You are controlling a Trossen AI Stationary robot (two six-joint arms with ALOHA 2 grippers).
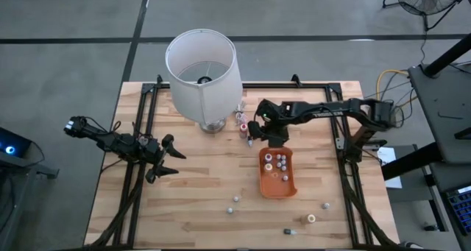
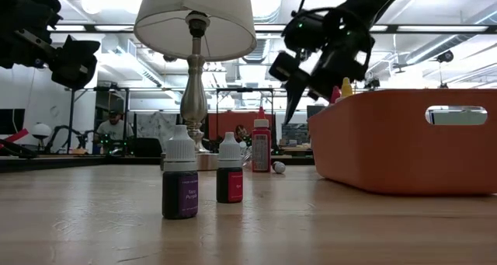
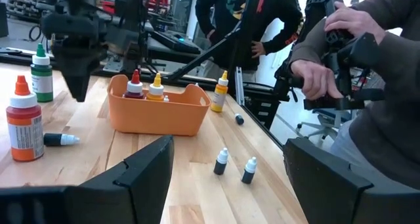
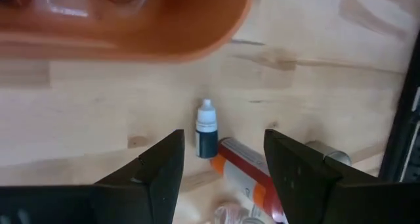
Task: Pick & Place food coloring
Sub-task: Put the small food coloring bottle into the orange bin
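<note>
My tray (image 1: 278, 186) sits mid-surface (image 1: 206, 199) with bottles (image 1: 277, 161) in it; the lamp (image 1: 202, 73) stands behind-left, loose bottles (image 1: 234, 204) lie in front.

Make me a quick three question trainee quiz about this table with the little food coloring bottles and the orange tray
1. True or false: the orange tray already holds bottles.
2. The lamp stands: A) at the table's far edge, B) inside the tray, C) by the left gripper.
3. Fill in: the right gripper, jaws open, hovers over a small dark bottle lying on the ____.

Key: 1 true; 2 A; 3 table.
</note>
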